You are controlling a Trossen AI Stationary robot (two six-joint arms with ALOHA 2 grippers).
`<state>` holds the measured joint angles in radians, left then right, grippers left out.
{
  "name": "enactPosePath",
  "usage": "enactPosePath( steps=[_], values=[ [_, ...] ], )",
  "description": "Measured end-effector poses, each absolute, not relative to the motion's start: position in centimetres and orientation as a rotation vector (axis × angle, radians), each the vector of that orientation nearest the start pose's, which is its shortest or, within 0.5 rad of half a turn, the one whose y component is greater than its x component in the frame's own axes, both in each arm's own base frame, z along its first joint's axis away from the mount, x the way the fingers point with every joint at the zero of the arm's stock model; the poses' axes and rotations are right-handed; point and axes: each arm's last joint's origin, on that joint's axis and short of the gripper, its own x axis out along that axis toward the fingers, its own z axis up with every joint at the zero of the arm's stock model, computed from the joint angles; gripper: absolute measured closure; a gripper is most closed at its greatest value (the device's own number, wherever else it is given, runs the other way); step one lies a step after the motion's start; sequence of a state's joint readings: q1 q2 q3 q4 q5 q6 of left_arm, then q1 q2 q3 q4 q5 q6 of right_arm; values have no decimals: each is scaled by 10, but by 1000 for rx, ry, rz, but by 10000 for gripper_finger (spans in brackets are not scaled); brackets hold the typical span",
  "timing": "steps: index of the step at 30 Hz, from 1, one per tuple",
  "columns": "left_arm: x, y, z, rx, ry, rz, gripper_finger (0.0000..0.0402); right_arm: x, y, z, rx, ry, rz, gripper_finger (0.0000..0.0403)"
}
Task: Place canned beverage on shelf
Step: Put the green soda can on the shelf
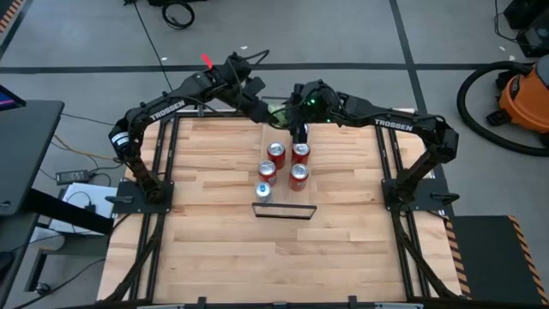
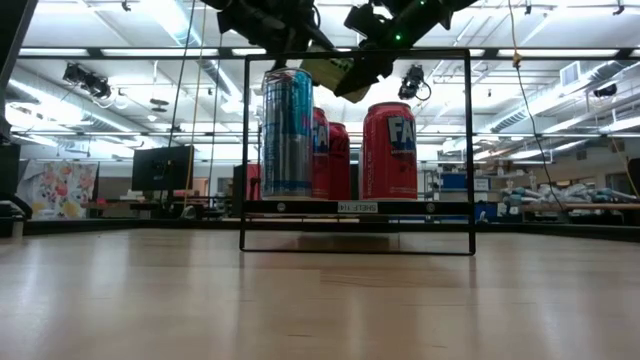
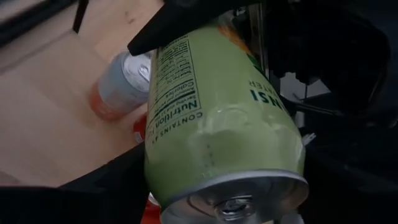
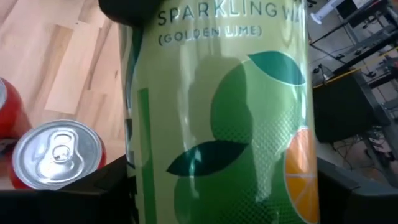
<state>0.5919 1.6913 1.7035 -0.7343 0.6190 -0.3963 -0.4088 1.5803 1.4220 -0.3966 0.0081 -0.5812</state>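
A green sparkling-water can (image 1: 279,110) hangs in the air over the table's far middle, with my left gripper (image 1: 264,103) and my right gripper (image 1: 294,105) both shut on it from either side. In the low view the can (image 2: 335,68) shows tilted above the other cans. Several red cans (image 1: 298,176) and a silver-blue can (image 1: 263,190) stand on their bases on the shelf. The shelf (image 1: 285,209), a narrow board with black wire rails, is beneath them. My left gripper pinches the green can's side wall (image 3: 158,162) between its two fingers (image 3: 106,186), coming from the table's left. The can's end (image 3: 236,205) points back toward the wrist. The can is tilted and clear of the table. My right gripper pinches the green can's printed side wall (image 4: 143,180) between its two fingers (image 4: 93,186), coming from the table's right and slanting down. The fingers lie across the can. The can hangs clear of the table above the standing cans.
The butcher-block tabletop (image 1: 206,249) stretches bare toward the near edge, in front of the shelf. Black arm frames (image 1: 137,202) stand at both sides. An orange vacuum (image 1: 523,94) sits on the floor beyond the table's right.
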Motion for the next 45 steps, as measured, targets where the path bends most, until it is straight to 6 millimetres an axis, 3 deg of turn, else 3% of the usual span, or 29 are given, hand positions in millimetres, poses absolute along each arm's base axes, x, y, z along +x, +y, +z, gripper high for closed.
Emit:
enactPosePath(
  steps=[9,24,28,35,45],
  values=[
    [311,197,374,-613,537,73,8,321,-140,344,-387,624,-260,87],
    [286,188,426,-110,330,207,10,304,-137,362,-232,551,-266,87],
    [285,189,432,-80,286,211,10,291,-143,374,-110,473,-252,87],
    [288,187,444,-57,170,142,10,281,-162,375,68,430,-252,86],
    [295,181,456,-101,43,124,10,284,-163,398,94,197,-149,86]
  ],
)
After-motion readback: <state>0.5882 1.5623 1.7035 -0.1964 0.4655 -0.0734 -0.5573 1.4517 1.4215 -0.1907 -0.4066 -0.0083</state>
